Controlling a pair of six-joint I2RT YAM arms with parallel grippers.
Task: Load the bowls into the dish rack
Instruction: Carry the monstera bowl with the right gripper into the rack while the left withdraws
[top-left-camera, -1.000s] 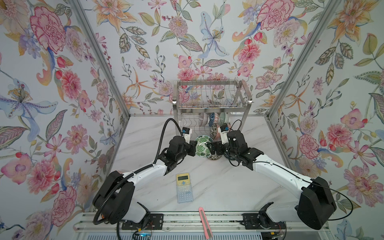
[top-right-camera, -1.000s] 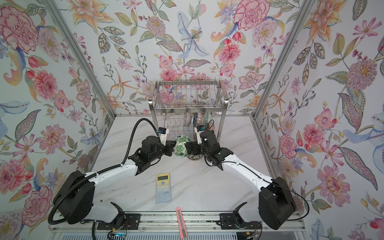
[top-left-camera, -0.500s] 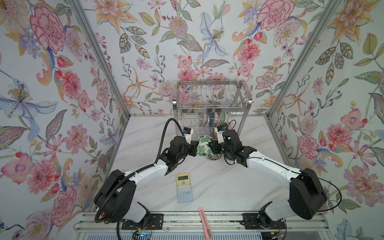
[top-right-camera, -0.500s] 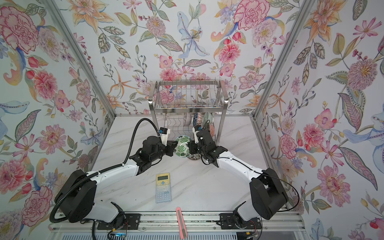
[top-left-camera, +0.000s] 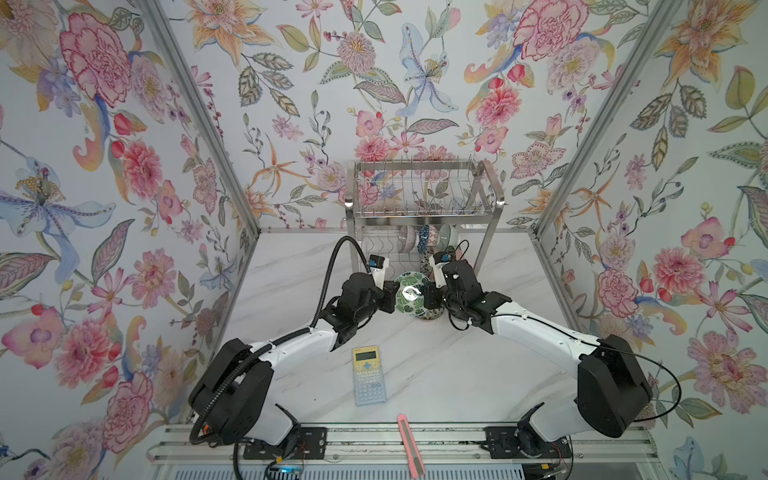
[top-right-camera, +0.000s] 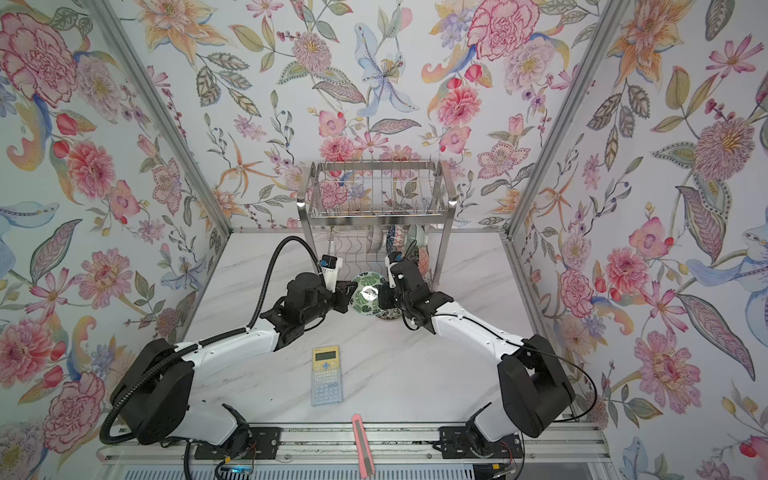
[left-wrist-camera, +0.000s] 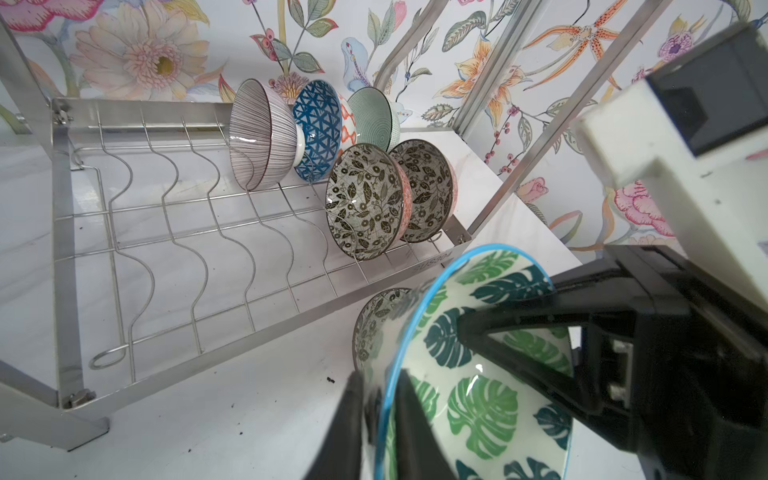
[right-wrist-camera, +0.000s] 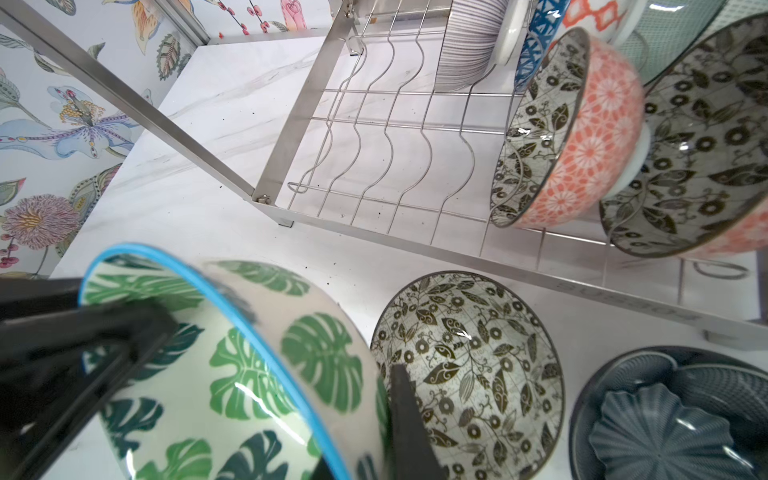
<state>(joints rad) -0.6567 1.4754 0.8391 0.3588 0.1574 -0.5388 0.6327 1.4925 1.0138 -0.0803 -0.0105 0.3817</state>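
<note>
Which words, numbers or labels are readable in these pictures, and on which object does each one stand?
"SUS304": stamped on the dish rack, on its lower front rail, in the left wrist view; upside down and blurred in the right wrist view.
The calculator: keys and screen too small to read.
Nothing else is readable.

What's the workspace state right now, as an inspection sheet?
Surface: white marble tabletop, dark specks.
Job's things: green leaf-print ceramic bowl held tilted between the grippers; steel wire dish rack with patterned bowls on lower tier; black-floral bowl and dark blue bowls on the table.
Clutter: yellow-and-blue calculator; pink utility knife on the front rail.
Grippers: left gripper open astride the rim; right gripper shut on the bowl.
Cables: black corrugated hose over left arm.
Surroundings: floral wallpaper walls.
</note>
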